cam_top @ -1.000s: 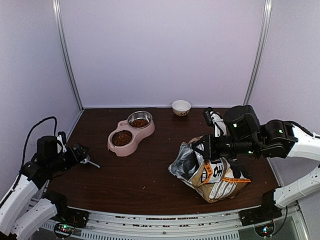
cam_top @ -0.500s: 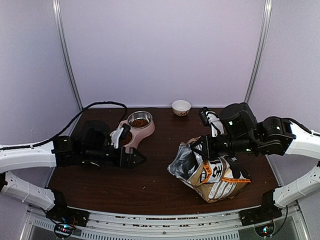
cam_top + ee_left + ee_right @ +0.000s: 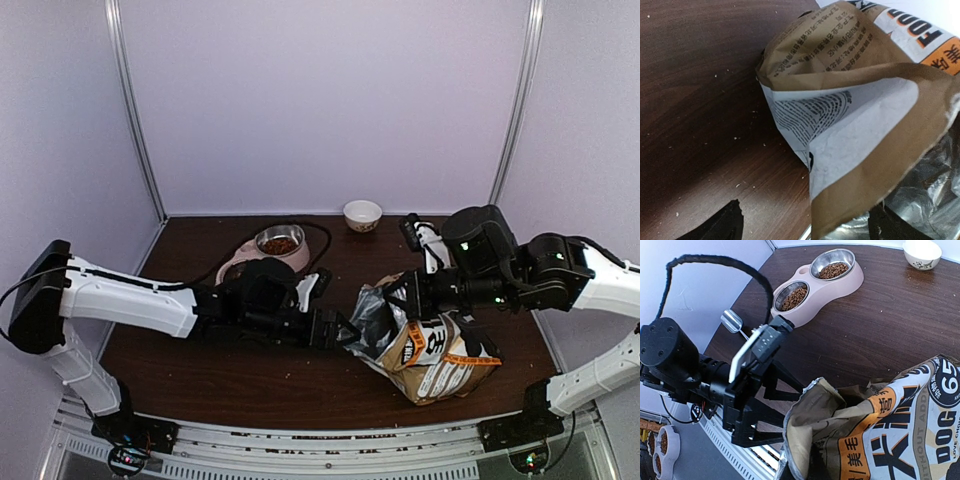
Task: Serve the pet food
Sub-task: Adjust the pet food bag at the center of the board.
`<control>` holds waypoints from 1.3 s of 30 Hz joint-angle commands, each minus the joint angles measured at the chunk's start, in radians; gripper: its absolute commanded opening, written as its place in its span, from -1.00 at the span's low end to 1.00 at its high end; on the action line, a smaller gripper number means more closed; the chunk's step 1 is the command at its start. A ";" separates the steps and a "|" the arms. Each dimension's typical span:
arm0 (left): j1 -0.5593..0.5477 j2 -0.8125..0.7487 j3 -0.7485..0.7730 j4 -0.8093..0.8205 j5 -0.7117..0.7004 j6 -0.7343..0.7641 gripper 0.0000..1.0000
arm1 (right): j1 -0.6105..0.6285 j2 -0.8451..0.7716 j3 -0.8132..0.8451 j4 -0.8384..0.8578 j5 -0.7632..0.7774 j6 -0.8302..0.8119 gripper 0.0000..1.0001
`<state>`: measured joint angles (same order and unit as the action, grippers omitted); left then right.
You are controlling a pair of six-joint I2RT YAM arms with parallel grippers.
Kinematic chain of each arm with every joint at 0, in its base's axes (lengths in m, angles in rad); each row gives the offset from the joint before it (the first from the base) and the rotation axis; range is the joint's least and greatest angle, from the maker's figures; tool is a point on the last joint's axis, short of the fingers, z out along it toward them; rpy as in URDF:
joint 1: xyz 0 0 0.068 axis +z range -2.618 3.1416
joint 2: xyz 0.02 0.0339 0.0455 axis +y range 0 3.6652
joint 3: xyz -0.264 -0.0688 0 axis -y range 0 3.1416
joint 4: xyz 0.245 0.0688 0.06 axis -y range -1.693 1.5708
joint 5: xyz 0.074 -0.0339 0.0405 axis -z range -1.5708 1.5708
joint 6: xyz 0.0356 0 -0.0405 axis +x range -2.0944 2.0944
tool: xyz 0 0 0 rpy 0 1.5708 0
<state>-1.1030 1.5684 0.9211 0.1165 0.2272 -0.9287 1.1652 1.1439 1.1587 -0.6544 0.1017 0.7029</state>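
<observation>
Claw status: the left claw [image 3: 805, 226] is open. Its two dark fingertips [image 3: 724, 225] stand wide apart at the bottom of the left wrist view, one on each side of the folded lip of the large kraft-brown and white printed bag with silver lining [image 3: 855, 125]. Nothing is gripped. The spread is judged to be a preparation for taking that lip.

The right claw [image 3: 412, 296] meets the upper edge of the bag from the opposite side. The frames do not show whether its fingers are clamped on it. The bag mouth is raised, which suggests that this arm props it to keep the contents from spilling.

The small brown dry kibble [image 3: 833, 270] lies in both steel cups of the pink double-bowl feeder [image 3: 832, 299], well apart from the bag. No kibble is visible inside the bag mouth. A metal scoop [image 3: 732, 320] lies beyond the left arm, in neither claw.

The left arm is stretched long and low over the dark brown wooden tabletop [image 3: 250, 370], from its base towards the centre. The right arm is folded, elbow outward, forearm reaching inward above the bag.
</observation>
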 commanded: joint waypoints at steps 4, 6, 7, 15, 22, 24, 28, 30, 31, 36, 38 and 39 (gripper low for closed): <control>-0.047 0.129 0.102 0.118 0.072 -0.054 0.52 | 0.007 -0.047 0.009 0.121 0.007 -0.001 -1.00; -0.057 0.147 0.119 0.118 0.085 -0.052 0.25 | 0.007 -0.047 0.008 0.118 0.011 -0.002 -1.00; -0.059 0.149 0.125 0.119 0.090 -0.052 0.11 | 0.007 -0.046 0.009 0.115 0.014 -0.002 -1.00; -0.064 0.089 0.160 0.159 0.110 -0.010 -1.00 | 0.007 -0.033 0.045 0.085 0.023 -0.025 -1.00; -0.109 0.009 0.290 0.178 0.148 0.127 -1.00 | 0.008 -0.011 0.136 0.004 0.047 -0.074 -1.00; -0.116 -0.009 0.318 0.200 0.161 0.137 -1.00 | 0.007 -0.005 0.153 -0.015 0.050 -0.086 -1.00; -0.124 -0.039 0.360 0.221 0.169 0.138 -1.00 | 0.008 0.010 0.183 -0.044 0.046 -0.112 -1.00; -0.129 -0.048 0.383 0.219 0.167 0.142 -1.00 | 0.007 0.017 0.190 -0.048 0.043 -0.121 -1.00; -0.132 -0.051 0.392 0.220 0.166 0.143 -1.00 | 0.007 0.022 0.195 -0.049 0.041 -0.124 -1.00; -0.148 -0.054 0.415 0.263 0.160 0.128 -1.00 | 0.007 0.057 0.211 -0.039 0.020 -0.144 -1.00; -0.154 -0.054 0.415 0.291 0.157 0.116 -1.00 | 0.008 0.071 0.217 -0.032 0.008 -0.149 -1.00; -0.157 -0.056 0.416 0.299 0.154 0.112 -1.00 | 0.007 0.079 0.220 -0.028 0.005 -0.152 -1.00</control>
<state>-1.2419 1.6100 1.2232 0.0437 0.3450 -0.8219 1.1648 1.1950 1.3399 -0.7654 0.1432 0.5793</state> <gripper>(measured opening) 0.004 0.003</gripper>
